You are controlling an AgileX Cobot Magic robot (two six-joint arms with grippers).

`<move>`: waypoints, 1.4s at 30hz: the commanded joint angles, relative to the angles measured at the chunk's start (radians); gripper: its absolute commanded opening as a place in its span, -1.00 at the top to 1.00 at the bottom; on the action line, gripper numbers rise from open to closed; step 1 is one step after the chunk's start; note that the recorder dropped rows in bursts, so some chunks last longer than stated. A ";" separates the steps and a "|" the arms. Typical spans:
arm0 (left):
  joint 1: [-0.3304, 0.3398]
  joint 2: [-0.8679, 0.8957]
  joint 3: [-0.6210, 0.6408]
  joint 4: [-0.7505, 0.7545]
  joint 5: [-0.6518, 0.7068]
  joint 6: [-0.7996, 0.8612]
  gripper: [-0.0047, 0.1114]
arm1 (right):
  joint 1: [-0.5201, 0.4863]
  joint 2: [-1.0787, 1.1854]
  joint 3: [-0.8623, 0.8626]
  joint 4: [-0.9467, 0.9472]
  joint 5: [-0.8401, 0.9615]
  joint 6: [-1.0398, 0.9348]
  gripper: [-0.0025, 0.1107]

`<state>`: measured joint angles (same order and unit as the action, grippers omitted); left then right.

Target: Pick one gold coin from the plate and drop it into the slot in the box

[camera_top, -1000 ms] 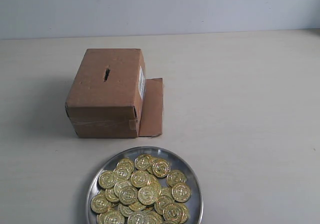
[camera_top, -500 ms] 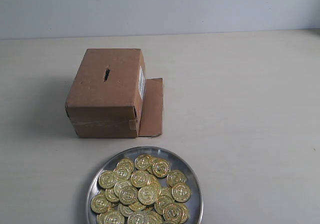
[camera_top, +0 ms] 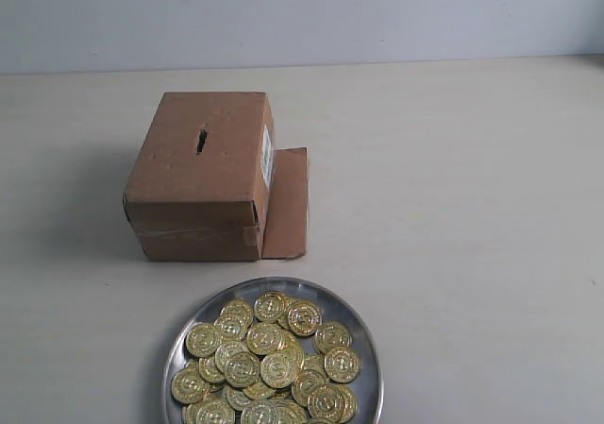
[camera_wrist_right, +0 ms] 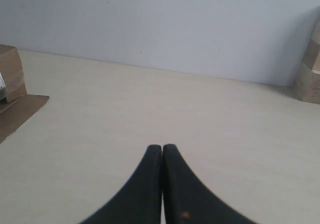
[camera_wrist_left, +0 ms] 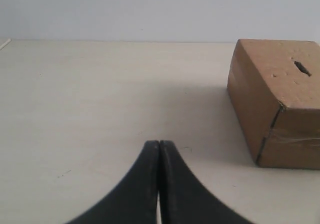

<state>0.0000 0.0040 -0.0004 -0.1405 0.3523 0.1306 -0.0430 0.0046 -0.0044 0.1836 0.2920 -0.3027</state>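
Two pincers on the rig, the left gripper [camera_wrist_left: 159, 146] and the right gripper [camera_wrist_right: 162, 149]; ahead of the left one, one cardboard box [camera_top: 200, 174] with one slot [camera_top: 201, 141], one side flap [camera_top: 286, 202] and one white label [camera_top: 267, 157]; one silver plate [camera_top: 326, 292] bearing well over twenty gold coins [camera_top: 264, 363], too overlapped and cropped for an exact tally

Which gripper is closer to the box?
Left, apparently. The left gripper has the box close beside it; the right gripper sees only its edge and flap, farther off.
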 commanded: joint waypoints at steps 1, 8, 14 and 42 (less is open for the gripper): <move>0.001 -0.004 0.000 -0.002 0.003 0.011 0.92 | -0.003 -0.005 0.004 0.001 0.000 0.002 0.96; 0.001 -0.004 0.000 -0.002 0.002 0.011 0.92 | -0.003 -0.005 0.004 0.001 -0.006 0.002 0.96; -0.048 -0.004 0.000 -0.002 0.001 0.011 0.92 | -0.003 -0.005 0.004 -0.003 -0.006 0.002 0.96; -0.080 -0.004 0.000 -0.002 0.001 0.011 0.92 | 0.071 -0.005 0.004 -0.006 -0.006 0.002 0.96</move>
<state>-0.0753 0.0040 -0.0004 -0.1405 0.3591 0.1412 0.0256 0.0046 -0.0044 0.1836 0.2920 -0.3022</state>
